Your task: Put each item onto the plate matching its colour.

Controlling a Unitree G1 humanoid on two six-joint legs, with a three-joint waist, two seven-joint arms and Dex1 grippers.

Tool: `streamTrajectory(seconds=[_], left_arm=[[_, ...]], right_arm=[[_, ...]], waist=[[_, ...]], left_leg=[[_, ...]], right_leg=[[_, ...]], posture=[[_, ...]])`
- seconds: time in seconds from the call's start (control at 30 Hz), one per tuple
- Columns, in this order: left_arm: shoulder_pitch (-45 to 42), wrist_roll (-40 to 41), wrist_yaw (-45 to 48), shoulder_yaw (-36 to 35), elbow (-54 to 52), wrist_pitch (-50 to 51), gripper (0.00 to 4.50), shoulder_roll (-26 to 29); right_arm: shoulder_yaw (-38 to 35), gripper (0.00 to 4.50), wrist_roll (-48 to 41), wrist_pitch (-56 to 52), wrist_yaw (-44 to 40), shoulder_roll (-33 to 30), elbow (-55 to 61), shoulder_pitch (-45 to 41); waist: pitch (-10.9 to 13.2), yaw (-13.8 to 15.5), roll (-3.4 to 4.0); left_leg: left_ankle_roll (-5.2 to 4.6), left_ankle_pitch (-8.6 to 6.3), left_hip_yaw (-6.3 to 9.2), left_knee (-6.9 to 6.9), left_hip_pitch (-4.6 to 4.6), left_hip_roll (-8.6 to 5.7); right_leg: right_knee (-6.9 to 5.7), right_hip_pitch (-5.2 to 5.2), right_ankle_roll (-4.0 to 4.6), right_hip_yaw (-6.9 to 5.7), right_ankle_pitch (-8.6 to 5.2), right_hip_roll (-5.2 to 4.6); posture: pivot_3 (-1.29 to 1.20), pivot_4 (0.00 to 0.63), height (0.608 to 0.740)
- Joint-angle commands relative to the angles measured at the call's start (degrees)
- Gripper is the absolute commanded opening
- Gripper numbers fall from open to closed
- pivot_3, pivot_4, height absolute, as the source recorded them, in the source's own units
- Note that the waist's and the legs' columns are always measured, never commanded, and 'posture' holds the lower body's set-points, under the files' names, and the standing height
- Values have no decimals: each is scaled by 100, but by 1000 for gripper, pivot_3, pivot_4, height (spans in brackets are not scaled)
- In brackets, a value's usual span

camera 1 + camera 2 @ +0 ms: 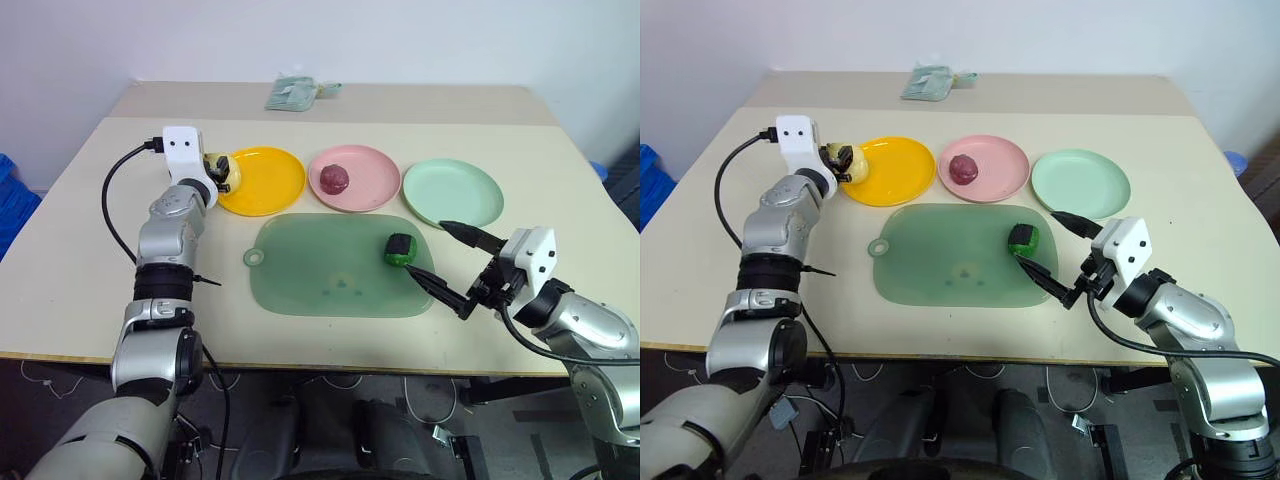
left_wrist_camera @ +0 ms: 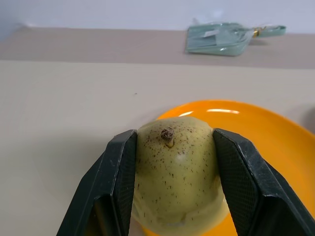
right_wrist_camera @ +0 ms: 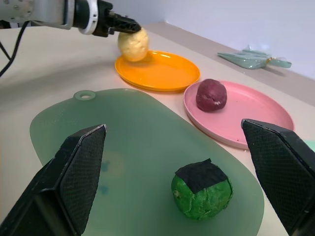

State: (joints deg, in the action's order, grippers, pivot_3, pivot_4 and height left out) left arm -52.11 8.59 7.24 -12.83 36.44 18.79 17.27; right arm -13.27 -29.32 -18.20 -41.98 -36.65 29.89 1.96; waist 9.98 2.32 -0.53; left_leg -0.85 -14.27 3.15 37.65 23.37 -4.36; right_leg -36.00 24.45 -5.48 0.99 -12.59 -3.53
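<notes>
Nearest, at lower right, the right end effector (image 1: 455,268) stands spread wide beside the green chunk (image 1: 400,249) on the mat (image 1: 320,275). Farther back, the purple ball (image 1: 334,179) sits on the pink plate (image 1: 372,165). At upper left, the left end effector (image 1: 222,171) pinches the yellow pear (image 2: 177,172) over the orange plate's (image 1: 270,180) edge; releasing it comes next, I reckon.

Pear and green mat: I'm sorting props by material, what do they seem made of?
The pear looks like moulded plastic or foam: matte, pale yellow skin with printed-looking brown speckles. The green mat looks like thin flexible plastic or silicone: translucent, smooth, lying flat.
</notes>
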Motion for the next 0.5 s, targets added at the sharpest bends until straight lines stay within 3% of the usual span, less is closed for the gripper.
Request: streamTrajectory(seconds=[0.03, 0.43, 0.5], left_arm=[[-450, 95, 68, -95, 324, -405, 2276, 28], [-730, 291, 311, -65, 932, -552, 2276, -231], [-725, 372, 393, -101, 904, -454, 2914, -249]], right_arm=[[-34, 4500, 53, 122, 34, -3, 112, -38], [-54, 4500, -45, 138, 148, 91, 338, 10], [-25, 4500, -70, 135, 143, 114, 359, -30]], waist=[[0, -9, 0], [1, -13, -2], [1, -14, -2]], left_leg=[[0, 0, 0, 0, 0, 0], [-1, 0, 0, 2, 1, 0], [-1, 0, 0, 2, 1, 0]], right_leg=[[0, 0, 0, 0, 0, 0], [-2, 0, 0, 0, 0, 1], [-2, 0, 0, 0, 0, 2]], posture=[[0, 150, 740], [0, 150, 740], [0, 150, 740]])
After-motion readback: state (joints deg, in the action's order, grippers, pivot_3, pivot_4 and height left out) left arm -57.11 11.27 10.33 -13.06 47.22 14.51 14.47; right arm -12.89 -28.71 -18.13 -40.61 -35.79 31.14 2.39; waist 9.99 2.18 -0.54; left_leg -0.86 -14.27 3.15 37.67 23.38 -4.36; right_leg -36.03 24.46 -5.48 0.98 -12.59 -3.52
